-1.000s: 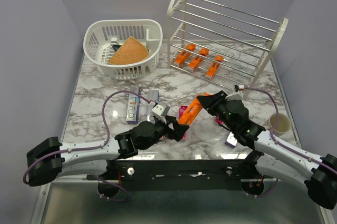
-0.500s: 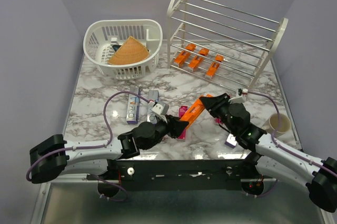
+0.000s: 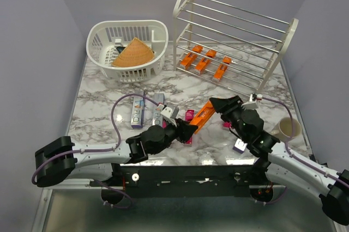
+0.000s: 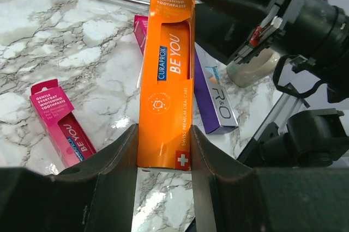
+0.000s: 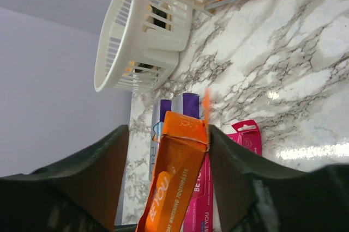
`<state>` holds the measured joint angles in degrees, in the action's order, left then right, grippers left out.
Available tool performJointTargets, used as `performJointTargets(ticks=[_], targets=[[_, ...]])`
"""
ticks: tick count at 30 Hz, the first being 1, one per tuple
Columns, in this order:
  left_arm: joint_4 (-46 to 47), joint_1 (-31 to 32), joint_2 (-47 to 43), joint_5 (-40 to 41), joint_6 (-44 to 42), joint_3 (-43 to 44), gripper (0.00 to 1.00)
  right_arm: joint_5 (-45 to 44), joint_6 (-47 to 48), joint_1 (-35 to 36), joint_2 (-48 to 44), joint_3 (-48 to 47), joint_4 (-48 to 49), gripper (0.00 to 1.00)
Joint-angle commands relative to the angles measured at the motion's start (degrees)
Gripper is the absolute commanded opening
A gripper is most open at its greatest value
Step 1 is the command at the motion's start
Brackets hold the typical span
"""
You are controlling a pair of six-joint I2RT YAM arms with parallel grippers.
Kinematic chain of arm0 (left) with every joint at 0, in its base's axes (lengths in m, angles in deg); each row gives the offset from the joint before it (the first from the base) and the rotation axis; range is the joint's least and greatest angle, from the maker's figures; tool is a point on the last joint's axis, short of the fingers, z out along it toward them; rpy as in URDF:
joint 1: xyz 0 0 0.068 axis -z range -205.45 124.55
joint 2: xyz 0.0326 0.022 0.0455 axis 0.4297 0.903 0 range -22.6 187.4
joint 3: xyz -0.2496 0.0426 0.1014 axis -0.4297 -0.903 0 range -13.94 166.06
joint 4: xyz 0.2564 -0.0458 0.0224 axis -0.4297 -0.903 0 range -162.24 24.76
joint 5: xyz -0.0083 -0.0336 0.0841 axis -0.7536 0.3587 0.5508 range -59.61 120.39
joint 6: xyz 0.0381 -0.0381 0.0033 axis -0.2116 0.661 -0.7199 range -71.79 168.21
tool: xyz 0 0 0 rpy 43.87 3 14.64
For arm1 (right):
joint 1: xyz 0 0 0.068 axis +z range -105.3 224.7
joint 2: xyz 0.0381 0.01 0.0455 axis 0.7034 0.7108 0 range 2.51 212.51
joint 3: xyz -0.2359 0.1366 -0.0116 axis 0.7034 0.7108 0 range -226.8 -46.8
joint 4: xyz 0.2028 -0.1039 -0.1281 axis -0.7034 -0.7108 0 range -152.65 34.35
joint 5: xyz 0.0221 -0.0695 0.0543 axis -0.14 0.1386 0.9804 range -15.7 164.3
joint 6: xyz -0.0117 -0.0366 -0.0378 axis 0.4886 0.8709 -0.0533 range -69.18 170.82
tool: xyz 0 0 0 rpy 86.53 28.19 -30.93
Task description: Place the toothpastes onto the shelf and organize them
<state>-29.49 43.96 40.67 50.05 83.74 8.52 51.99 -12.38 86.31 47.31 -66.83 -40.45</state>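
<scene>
L gripper is clamped on the near end of the orange carton. Both fingers press its long sides, and the carton points away from the gripper, up off the desk. R gripper sits at the carton's far end w/ jaws wider than the box. One finger is clearly apart from it, the other touching or nearly so. I read that as open, not gripping. So the carton spans btw the two grippers, carried by L alone. It is well short of the shelf, which lies beyond R gripper.

Risks, as I judge them:
- L holds only the end of a long box, so there is a lot of leverage. The carton may droop or pivot in the fingers once R backs off.
- An orange sliver sticks up at the far end in R wrist view, prob a loose flap. R's near finger could snag it on the way out and twist the box in L's grip.
- If it slips, it lands on the pink carton or the silver carton lying just below L gripper, so more clutter to sort.
- The grippers are almost nose to nose, so a wide swing by either could mean a knock.
- At the shelf, orange cartons lie on the low tier ahead of the grippers. A tilted box could drop through the gaps or shove those askew.
</scene>
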Motion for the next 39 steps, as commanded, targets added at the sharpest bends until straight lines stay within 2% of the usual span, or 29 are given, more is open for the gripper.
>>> performJointTargets(ticks=[1, 6, 8, 12, 16, 23, 27, 39], targets=[[-1.1, 0.2, 1.5, 3.1, -2.6, 3.5, 0.28, -6.3, 2.4, 0.0, -5.0, 0.3, -1.5, 0.73], [-3.5, 0.1, 5.3, 5.9, -6.5, 7.9, 0.28, -13.4, 9.1, -0.1, -11.9, -1.7, -10.2, 0.95], [-3.8, 0.0, 8.0, 6.8, -8.7, 10.9, 0.27, -17.4, 11.8, 0.0, -14.8, -2.4, -13.9, 1.0], [-6.2, -1.0, 14.9, 6.8, -11.2, 17.7, 0.27, -23.3, 19.2, 0.0, -23.7, -4.1, -20.2, 1.0], [-8.9, -2.1, 23.6, 6.5, -13.4, 28.5, 0.27, -28.7, 24.1, 0.0, -31.0, -4.7, -23.8, 1.0], [-12.2, -5.2, 40.0, 5.5, -15.5, 44.0, 0.27, -31.9, 30.9, -0.1, -41.0, -5.3, -27.0, 1.0], [-13.9, -7.1, 46.7, 3.6, -15.6, 51.9, 0.27, -34.1, 35.9, 0.0, -43.9, -4.4, -25.5, 1.0], [-12.2, -11.1, 63.0, -0.8, -17.5, 69.8, 0.27, -35.7, 37.4, 0.0, -46.9, -1.3, -22.8, 1.0]])
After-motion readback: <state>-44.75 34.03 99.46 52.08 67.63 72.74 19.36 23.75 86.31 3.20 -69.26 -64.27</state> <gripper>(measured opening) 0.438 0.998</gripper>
